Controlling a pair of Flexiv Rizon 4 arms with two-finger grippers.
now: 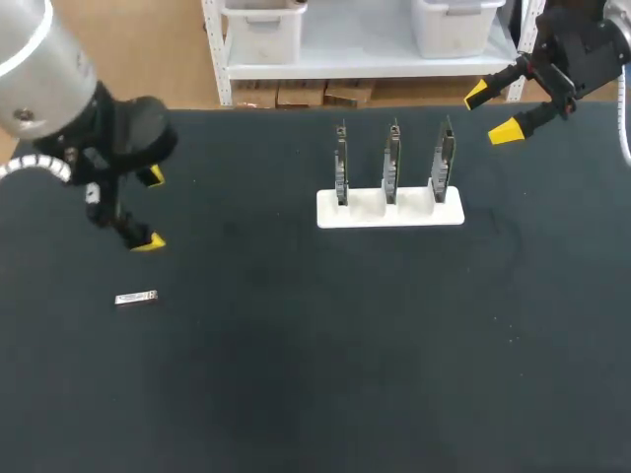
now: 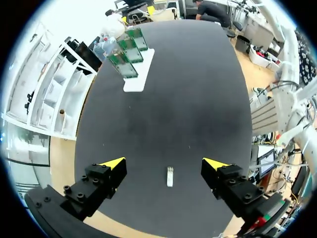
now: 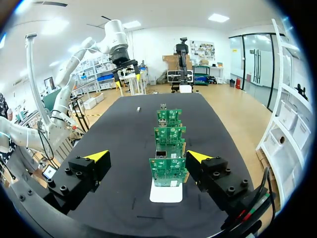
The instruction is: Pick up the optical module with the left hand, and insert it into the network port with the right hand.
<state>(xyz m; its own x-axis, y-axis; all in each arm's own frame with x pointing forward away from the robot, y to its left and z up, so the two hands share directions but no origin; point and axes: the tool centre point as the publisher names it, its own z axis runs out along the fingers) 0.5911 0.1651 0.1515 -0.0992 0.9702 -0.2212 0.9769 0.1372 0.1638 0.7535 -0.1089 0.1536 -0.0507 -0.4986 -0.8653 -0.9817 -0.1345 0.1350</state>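
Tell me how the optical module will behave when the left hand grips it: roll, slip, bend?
The optical module looks like a small, flat-sided metal bar lying flat on the black table, so it probably won't roll. Being small and metallic, it is likely rigid and light. Its shiny, low body may slip or skate if the open left hand closes off-centre.

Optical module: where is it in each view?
Head view: optical module on the table's left part, near the left gripper.
Left wrist view: on the table between the open fingers, untouched.
Right wrist view: small, far across the table, beyond the boards.
Shared landmark: white board holder.
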